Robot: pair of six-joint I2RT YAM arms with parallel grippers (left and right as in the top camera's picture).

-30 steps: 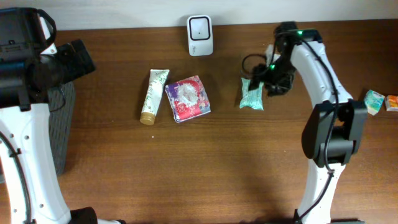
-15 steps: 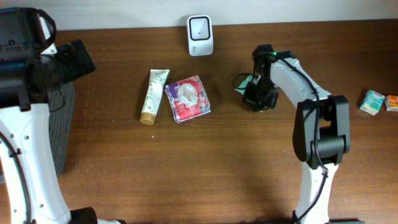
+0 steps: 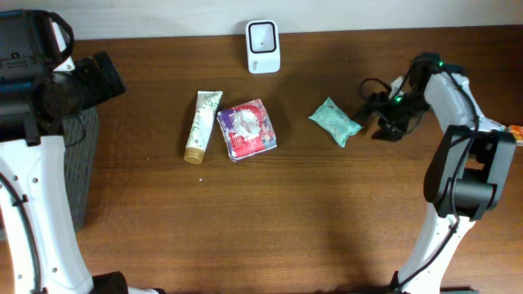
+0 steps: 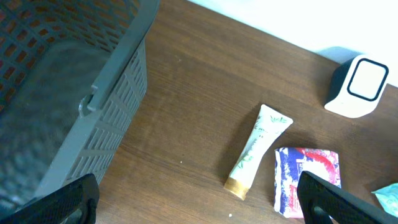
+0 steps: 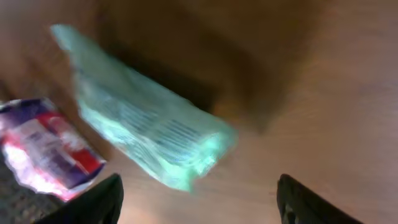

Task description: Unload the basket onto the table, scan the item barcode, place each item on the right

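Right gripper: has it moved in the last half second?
Yes. The right gripper has drawn back to the right, farther from the white scanner, and the green packet now lies free beside it.

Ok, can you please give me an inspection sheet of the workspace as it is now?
Surface: brown wooden table, no spills seen.
Job's things: green packet lying flat; white scanner at the far edge.
Clutter: tube beside red packet.
End effectors: right end effector open, apart from the green packet; left end effector open, empty.
Cables: black cable looped by the right wrist.
Surroundings: grey basket at the table's left.
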